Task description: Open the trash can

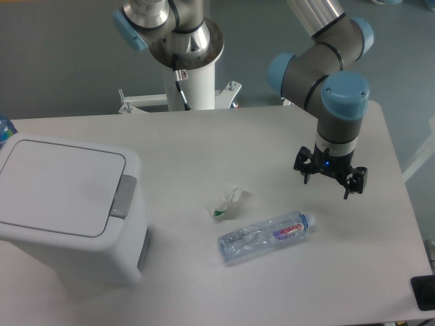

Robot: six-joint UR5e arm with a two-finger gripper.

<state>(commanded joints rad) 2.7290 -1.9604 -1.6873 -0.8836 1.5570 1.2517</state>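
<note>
Your trash can (68, 210) sits at the left of the table (224, 136), lid (58, 185) flat and shut; the grey push tab (124, 195) lies on the lid's right edge, facing the open middle of the table, so it can be reached from above without crossing the bin. Your gripper (331, 182) hangs well apart from it, over the right side of the table, pointing down with its fingers spread and nothing between them; it is free to press, though nothing has been touched yet. Between the two lie a plastic bottle (265, 236) on its side and a small crumpled wrapper (225, 202); I judge you should carry the gripper high over both, then come down on the tab.
</note>
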